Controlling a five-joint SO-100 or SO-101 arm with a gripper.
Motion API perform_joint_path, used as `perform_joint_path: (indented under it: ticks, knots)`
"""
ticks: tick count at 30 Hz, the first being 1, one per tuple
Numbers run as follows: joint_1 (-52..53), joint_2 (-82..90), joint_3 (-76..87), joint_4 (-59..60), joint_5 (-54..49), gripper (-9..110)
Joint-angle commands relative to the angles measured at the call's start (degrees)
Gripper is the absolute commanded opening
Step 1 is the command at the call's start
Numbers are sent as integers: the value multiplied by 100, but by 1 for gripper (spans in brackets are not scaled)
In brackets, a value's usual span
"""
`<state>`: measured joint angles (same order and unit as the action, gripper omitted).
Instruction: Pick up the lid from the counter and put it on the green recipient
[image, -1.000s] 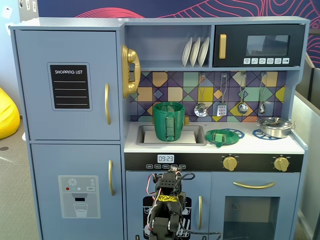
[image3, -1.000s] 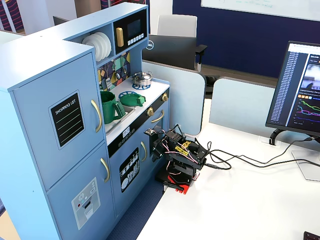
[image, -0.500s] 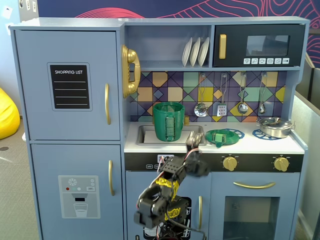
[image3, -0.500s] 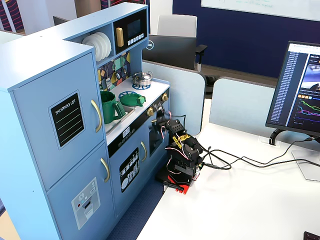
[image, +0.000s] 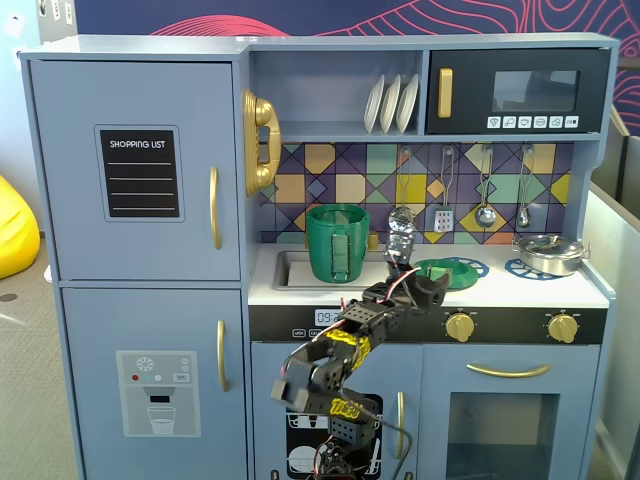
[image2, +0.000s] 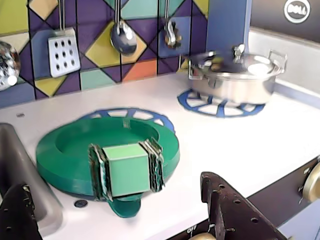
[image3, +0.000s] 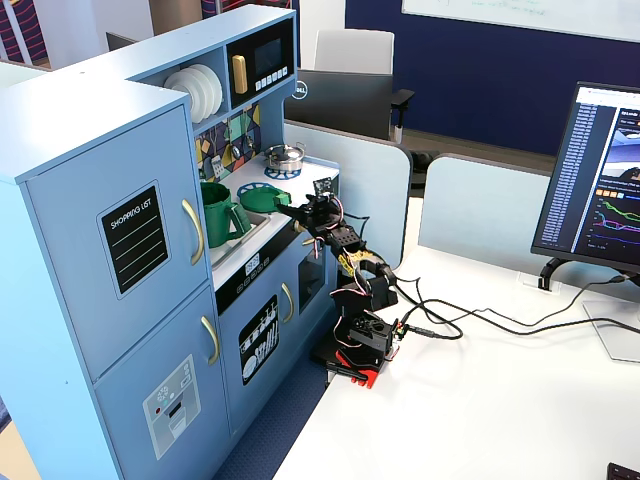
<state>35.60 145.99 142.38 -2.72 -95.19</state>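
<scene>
The lid (image2: 75, 155) is a flat round green disc with a lighter green block knob (image2: 127, 167) at its near edge. It lies on the white counter over a blue burner ring, and also shows in both fixed views (image: 440, 270) (image3: 262, 198). My gripper (image2: 125, 215) is open and empty, just in front of the lid at the counter's front edge, one dark finger at each side of the wrist view's bottom. It also shows in both fixed views (image: 432, 287) (image3: 292, 209). The green recipient (image: 337, 243), a tall dark-green pot with a ribbed handle, stands in the sink left of the lid (image3: 218, 213).
A silver pot with its lid (image2: 232, 75) sits on the right burner ring (image: 547, 253). Utensils (image2: 122, 35) hang on the tiled back wall. The grey sink (image2: 20, 165) lies left of the lid. Gold stove knobs (image: 460, 325) sit below the counter edge.
</scene>
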Motion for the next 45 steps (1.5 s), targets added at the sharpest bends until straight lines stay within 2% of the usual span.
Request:
perform_joint_path:
  ticks: [1,22,24,28,33,38,45]
  knots:
    - [-18,-527,-659,-316,-35,37]
    - [-290,-3076,-2145,-1222,-88,33]
    - [-316,-3182,-2162,-1345,-88,29]
    - [-422,-3234,-2171,-1397,-141,1]
    - [-475,-3182,-2215,-1450,-18,0]
    - [-536,-2927,-2619,-1116,-53,0]
    - [-879,-2329,-3762,176,-9,0]
